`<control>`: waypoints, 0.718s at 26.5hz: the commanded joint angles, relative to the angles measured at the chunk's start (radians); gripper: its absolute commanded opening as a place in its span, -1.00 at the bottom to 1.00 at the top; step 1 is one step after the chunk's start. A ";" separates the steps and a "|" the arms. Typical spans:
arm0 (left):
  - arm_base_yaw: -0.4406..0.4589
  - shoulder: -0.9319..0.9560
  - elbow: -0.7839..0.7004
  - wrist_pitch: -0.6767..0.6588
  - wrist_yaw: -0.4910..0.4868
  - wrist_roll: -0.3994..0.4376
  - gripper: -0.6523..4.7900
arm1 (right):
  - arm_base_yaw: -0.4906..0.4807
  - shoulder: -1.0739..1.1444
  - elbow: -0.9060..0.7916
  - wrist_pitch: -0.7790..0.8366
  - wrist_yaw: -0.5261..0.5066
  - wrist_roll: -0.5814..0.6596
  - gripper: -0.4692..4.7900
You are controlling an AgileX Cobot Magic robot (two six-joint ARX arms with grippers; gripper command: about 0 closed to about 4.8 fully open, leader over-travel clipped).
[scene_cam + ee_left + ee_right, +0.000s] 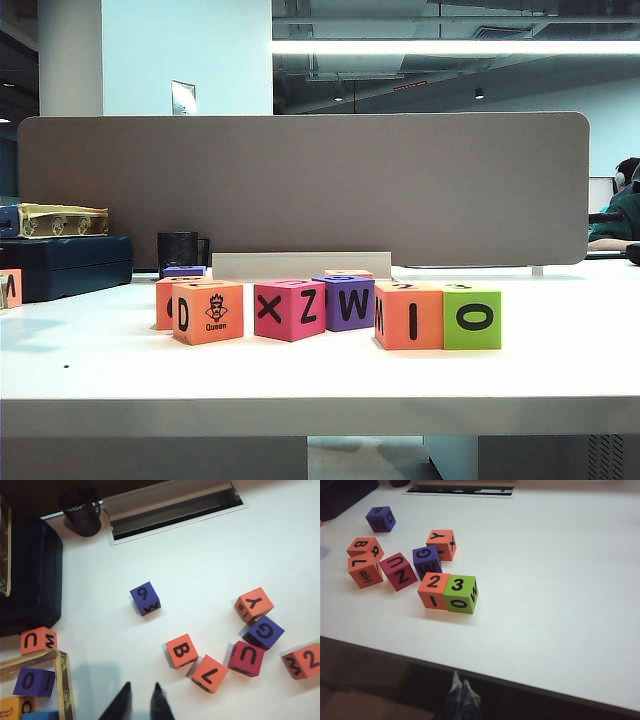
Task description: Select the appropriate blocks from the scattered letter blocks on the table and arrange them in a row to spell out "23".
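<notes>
Near the worktop's (300, 375) front edge, the orange "2" block (434, 590) and green "3" block (460, 594) touch in a row. Both the left gripper (142, 700) and right gripper (461, 692) are closed, empty and clear; retreating should stay high, avoiding any nudge.

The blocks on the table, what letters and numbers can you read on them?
"2" on top, "I" on the side: orange block.
"3" on top, "O" and "W" on the sides: green block, touching it.
"D" and "Queen": orange block.
"X", "Z": pink block.
"W": purple block.
"B": orange block.
"Y": orange block.
"6": lone purple block.
Small picture above "Queen": no readable text.
</notes>
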 commanded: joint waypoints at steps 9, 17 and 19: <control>-0.008 -0.068 0.005 0.010 0.004 -0.040 -0.58 | 0.000 0.001 0.003 0.008 0.001 -0.003 -0.82; -0.008 -0.067 0.005 0.018 0.005 -0.048 -0.58 | 0.000 0.001 0.003 0.008 0.001 -0.003 -0.82; -0.008 -0.067 0.005 0.014 0.005 -0.071 -0.58 | 0.000 0.001 0.003 0.008 0.001 -0.003 -0.82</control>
